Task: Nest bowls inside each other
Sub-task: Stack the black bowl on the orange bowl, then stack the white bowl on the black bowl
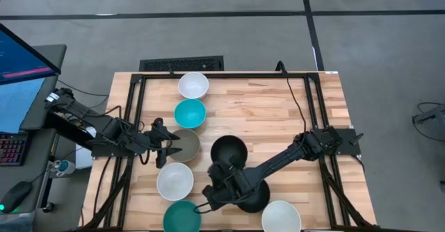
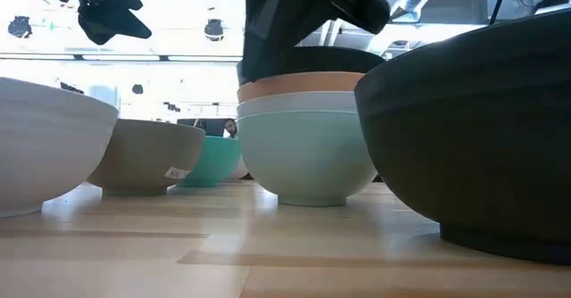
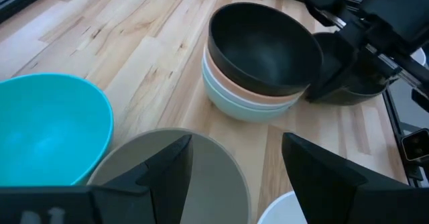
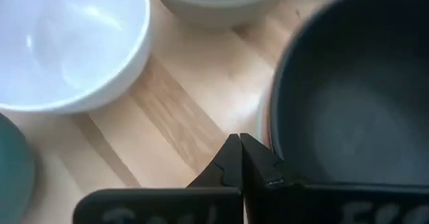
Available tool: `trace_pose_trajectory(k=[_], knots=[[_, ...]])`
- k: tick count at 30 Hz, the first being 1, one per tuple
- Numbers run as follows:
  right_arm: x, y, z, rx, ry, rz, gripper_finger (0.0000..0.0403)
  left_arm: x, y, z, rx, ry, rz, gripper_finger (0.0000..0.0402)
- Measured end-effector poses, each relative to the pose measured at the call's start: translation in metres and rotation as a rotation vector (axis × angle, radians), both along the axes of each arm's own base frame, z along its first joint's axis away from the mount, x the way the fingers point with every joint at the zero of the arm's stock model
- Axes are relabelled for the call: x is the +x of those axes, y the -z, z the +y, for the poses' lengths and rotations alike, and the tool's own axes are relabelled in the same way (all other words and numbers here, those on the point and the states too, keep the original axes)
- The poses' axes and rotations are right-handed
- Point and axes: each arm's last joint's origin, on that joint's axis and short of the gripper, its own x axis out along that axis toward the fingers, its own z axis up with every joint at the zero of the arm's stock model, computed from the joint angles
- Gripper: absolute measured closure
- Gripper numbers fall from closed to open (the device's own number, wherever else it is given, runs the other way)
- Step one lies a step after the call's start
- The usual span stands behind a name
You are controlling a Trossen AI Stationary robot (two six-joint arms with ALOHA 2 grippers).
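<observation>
- Risk sits first at the right pincer [image 4: 241, 158]: its fingers are pressed together on nothing, just beside the rim of the stack's top black bowl [image 1: 228, 151]. We judge that any sideways drift could knock that rim and slide the stack [image 3: 258, 93] of black, orange and mint bowls.
- The right arm lies across a second black bowl [image 1: 254, 196] near the front of the desk [image 1: 271, 114]; a careless lift could drag or tip it.
- The left pincer [image 1: 167, 151] hangs with its fingers spread wide, empty, over the edge of the grey-taupe bowl [image 1: 186, 144]. A descent off-centre could land a finger on the rim and flip the bowl.
- Both pincers work near each other; we judge collision possible if they move together.
- Room is tight in the left column: a white bowl [image 1: 193, 85], turquoise bowl [image 1: 190, 113], the taupe one, another white bowl [image 1: 174, 181] and a dark teal bowl [image 1: 182, 217] stand close in line.
- The teal bowl and a further white bowl [image 1: 281, 217] sit at the front edge; a nudge could send either off.
- Open wood lies on the far right.
</observation>
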Motion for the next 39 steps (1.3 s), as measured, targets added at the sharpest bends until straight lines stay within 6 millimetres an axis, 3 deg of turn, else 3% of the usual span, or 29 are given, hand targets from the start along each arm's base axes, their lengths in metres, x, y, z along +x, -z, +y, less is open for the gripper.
trace_pose_trajectory(k=[4, 9, 13, 17, 22, 28, 35, 39], knots=[[0.007, -0.015, 0.002, -0.021, -0.053, -0.114, 0.0373, 0.000, 0.000, 0.000, 0.000, 0.000, 0.000, 0.0180], [0.012, -0.064, 0.000, 0.008, -0.126, -0.336, 0.0348, 0.000, 0.000, 0.000, -0.001, 0.000, 0.000, 0.0180], [0.003, -0.101, -0.013, 0.066, -0.154, -0.390, 0.0331, 0.000, 0.000, 0.000, -0.016, -0.001, -0.003, 0.0180], [-0.033, -0.120, -0.030, 0.103, -0.050, -0.233, 0.0314, 0.000, 0.000, -0.002, -0.067, 0.021, 0.007, 0.0180], [-0.100, -0.135, -0.046, 0.152, 0.223, 0.071, 0.0295, 0.003, -0.005, -0.007, -0.168, 0.108, -0.027, 0.0180], [-0.145, -0.126, -0.020, 0.363, 0.365, 0.097, 0.0267, 0.005, -0.015, -0.014, -0.191, 0.171, -0.129, 0.0180], [-0.201, -0.093, 0.056, 0.514, 0.477, 0.211, 0.0193, 0.002, -0.015, -0.021, -0.158, 0.181, -0.143, 0.0180], [-0.217, -0.073, 0.086, 0.547, 0.516, 0.294, 0.0154, 0.001, -0.015, -0.021, -0.134, 0.174, -0.147, 0.0180]])
